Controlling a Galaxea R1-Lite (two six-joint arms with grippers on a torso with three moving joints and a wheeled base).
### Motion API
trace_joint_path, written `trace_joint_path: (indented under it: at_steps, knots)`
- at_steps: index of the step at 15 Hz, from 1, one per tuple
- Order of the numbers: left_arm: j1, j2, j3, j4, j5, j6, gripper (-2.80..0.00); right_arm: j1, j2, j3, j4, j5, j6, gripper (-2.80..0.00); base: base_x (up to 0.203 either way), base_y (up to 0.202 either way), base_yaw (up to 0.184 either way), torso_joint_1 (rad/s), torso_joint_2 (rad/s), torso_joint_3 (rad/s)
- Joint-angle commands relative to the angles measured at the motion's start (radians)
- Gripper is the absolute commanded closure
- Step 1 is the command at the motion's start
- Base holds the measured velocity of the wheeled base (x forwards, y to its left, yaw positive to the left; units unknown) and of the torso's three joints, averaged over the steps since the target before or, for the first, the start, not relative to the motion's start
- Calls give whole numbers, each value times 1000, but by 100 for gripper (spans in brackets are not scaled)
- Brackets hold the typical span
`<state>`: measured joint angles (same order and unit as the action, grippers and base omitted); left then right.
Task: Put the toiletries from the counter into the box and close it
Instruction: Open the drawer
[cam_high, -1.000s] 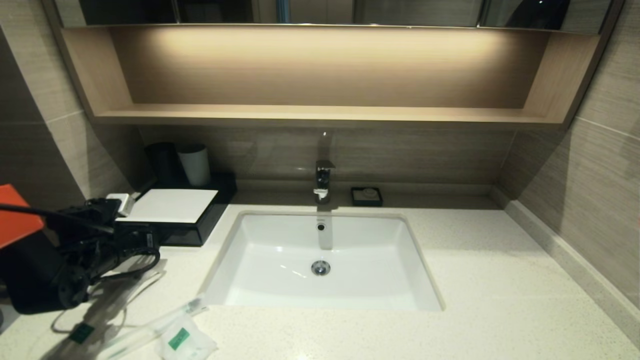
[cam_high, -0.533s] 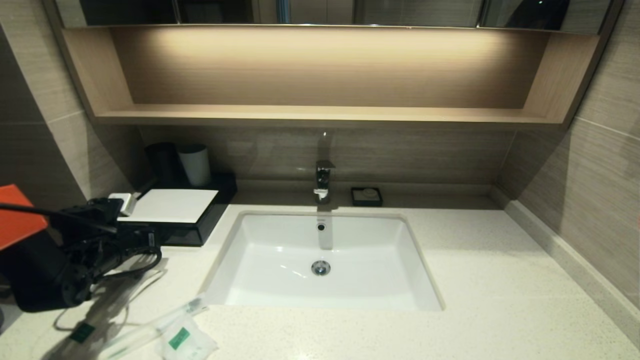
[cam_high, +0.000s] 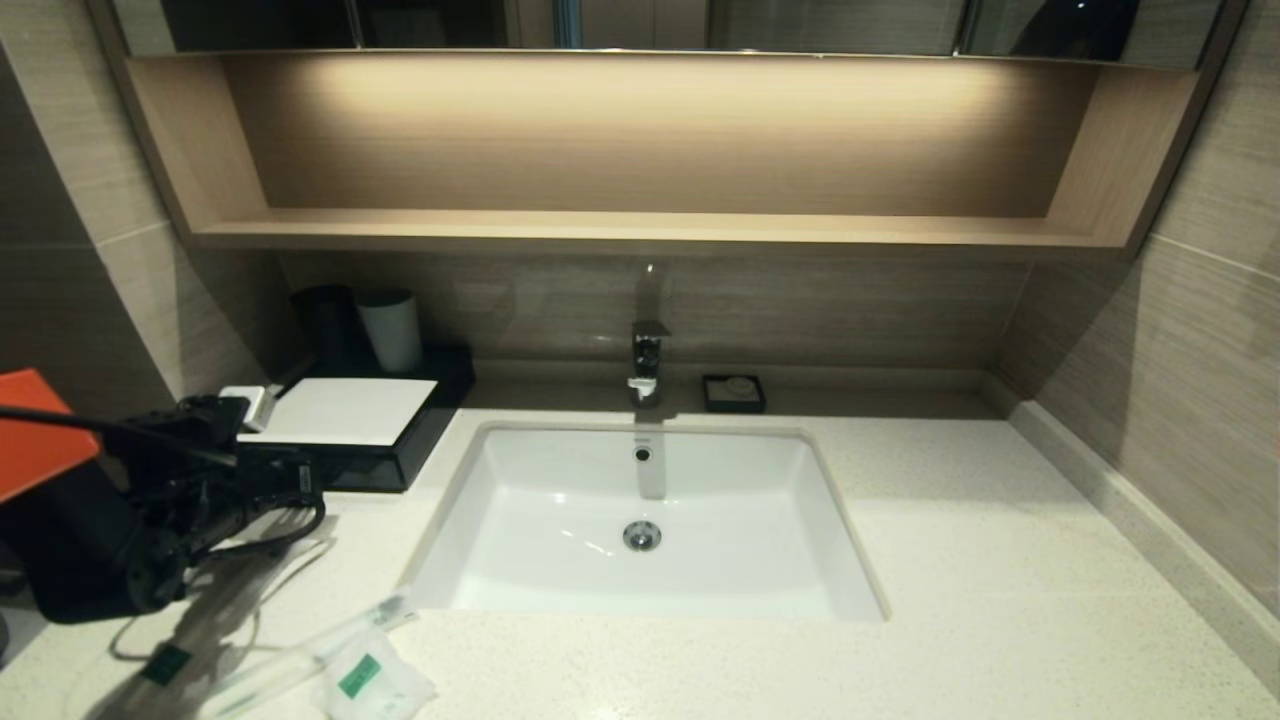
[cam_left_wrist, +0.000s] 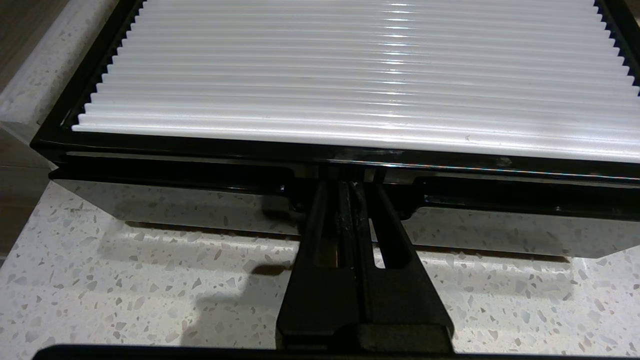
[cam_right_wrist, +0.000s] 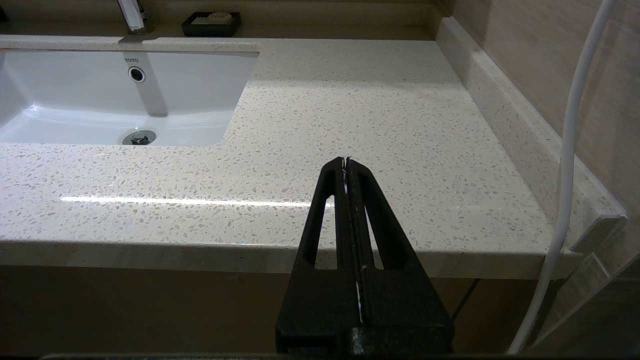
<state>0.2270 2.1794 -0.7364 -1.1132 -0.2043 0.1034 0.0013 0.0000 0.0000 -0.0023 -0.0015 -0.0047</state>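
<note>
Left end effector (cam_left_wrist: 348, 182): fingers pressed together, tips at the box (cam_left_wrist: 170, 170) front edge. Right end effector (cam_right_wrist: 346, 161): closed, parked off the surface (cam_right_wrist: 375, 115). Sachet (cam_high: 372, 680) lies loose.

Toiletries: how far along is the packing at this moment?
Nothing is packed yet: the two wrapped sticks and the sachet lie on the counter. In hand: the left gripper, shut, has its tips at the middle of the box front, at the drawer edge. Left: open the drawer, load all three, close it. The right gripper is shut and parked off the counter's near edge.
</note>
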Motion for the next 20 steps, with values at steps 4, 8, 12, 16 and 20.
trace_joint_path:
  at_steps: [4,8,12,16,20]
  knots:
    - [0,-13,1,4,1,0,0,0,-2,2,-1,0,0,0,0,0,0,0,0,0]
    - [0,-19,9,11,5,1,0,0,-2,1,-1,0,0,0,0,0,0,0,0,0]
    - [0,-28,12,29,5,1,0,0,-2,1,-1,0,-1,0,0,0,0,0,0,0]
    - [0,-63,9,77,5,1,0,0,-2,2,-1,0,-1,0,0,0,0,0,0,0]
    - [2,-72,3,101,5,2,0,0,-2,1,-1,0,-1,0,0,0,0,0,0,0]
